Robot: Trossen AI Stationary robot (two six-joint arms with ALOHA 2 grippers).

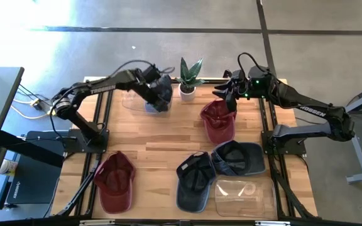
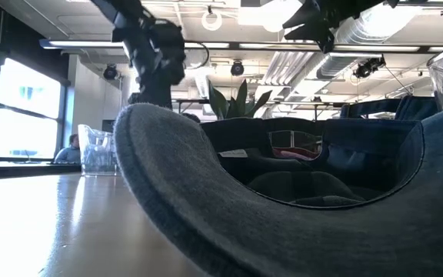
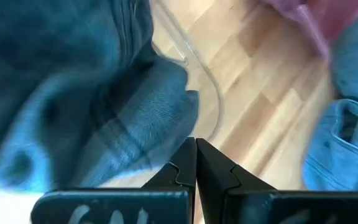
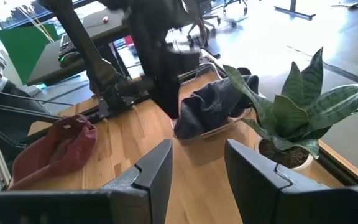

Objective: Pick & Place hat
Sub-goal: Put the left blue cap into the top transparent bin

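Note:
A dark blue hat (image 1: 160, 99) lies crumpled in a clear container (image 1: 132, 102) at the far side of the table, left of centre. In the left wrist view the hat (image 3: 104, 106) fills the space behind the container's rim (image 3: 207, 81). My left gripper (image 1: 158, 88) hangs over the hat, pointing steeply down, its fingers (image 3: 196, 158) shut with nothing between them. My right gripper (image 1: 231, 94) is held high at the far right above a red hat (image 1: 219, 122). It is open (image 4: 197, 168) and holds nothing, and it faces the blue hat (image 4: 213, 106). My left gripper's shut fingertips (image 3: 188, 152) stand right at the edge of the dark blue hat's cloth (image 3: 166, 118), coming from above at a slant. I cannot tell whether they touch the cloth.
A potted plant (image 1: 190, 78) stands at the far edge between the two grippers. Another red hat (image 1: 115, 182) lies near left. Two dark blue hats (image 1: 193, 179) (image 1: 241, 157) lie near centre, beside a second clear container (image 1: 244, 191). A blue hat brim (image 2: 206, 192) fills the low view.

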